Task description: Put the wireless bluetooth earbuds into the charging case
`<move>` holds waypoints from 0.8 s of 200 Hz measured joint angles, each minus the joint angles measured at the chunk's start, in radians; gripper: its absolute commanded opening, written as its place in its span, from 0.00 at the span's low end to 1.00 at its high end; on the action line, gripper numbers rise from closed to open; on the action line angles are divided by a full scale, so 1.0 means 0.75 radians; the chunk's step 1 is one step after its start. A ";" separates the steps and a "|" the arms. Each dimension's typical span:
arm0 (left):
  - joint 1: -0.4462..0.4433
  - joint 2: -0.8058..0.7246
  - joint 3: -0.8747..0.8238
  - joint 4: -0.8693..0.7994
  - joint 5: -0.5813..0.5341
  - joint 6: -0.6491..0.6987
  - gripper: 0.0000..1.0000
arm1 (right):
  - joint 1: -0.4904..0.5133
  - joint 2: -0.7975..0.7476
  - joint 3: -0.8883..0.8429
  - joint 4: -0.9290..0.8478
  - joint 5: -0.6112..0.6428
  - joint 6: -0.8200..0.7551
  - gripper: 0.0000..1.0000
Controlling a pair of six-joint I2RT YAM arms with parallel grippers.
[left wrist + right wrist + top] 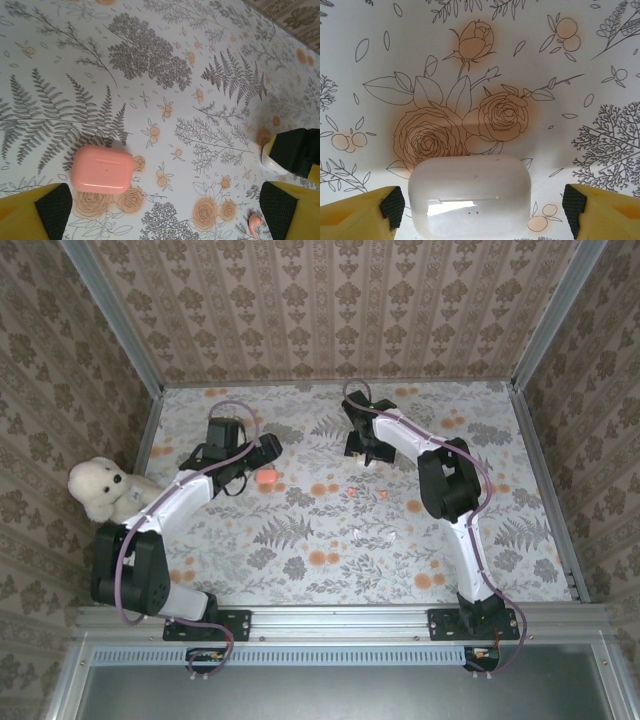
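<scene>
Overhead, left gripper [258, 462]: jaws spread, hovering just beside the pink case [266, 477] on the floral table [300, 570].
Overhead, right gripper [358, 448]: over the far middle of the table; the jaws are too small to judge from here.
Overhead, earbuds: a red-orange earbud [357, 488] and a second red-orange earbud [385, 496] lie loose between the arms, apart from the pink case. Pale specks nearer the bases are too small to tell.
Overhead, plush bear [100, 488]: at the table's left edge, beside the left arm.
Left wrist, left gripper [162, 212]: fingers wide apart, holding nothing.
Left wrist, pink case [102, 169]: closed and flat on the table, just beside the pad at the lower left of the view.
Left wrist, red-orange earbud [255, 225]: on the table, just beside the opposite pad.
Left wrist, white case [272, 161]: partly under the right gripper [297, 150].
Right wrist, right gripper [481, 204]: jaws spread, gripping nothing.
Right wrist, white case [470, 192]: closed, lying between the pads, touching neither.
</scene>
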 measured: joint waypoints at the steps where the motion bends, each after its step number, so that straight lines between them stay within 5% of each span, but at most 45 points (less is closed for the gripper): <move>1: 0.000 0.001 0.000 0.000 0.001 0.000 1.00 | 0.000 0.001 0.000 0.000 -0.001 -0.001 0.86; 109: -0.061 0.066 0.044 0.011 0.002 -0.025 1.00 | 0.000 0.033 0.000 0.001 -0.035 -0.029 0.73; 160: -0.077 0.086 0.045 0.010 0.001 -0.025 1.00 | -0.005 0.040 0.007 0.006 -0.038 -0.030 0.78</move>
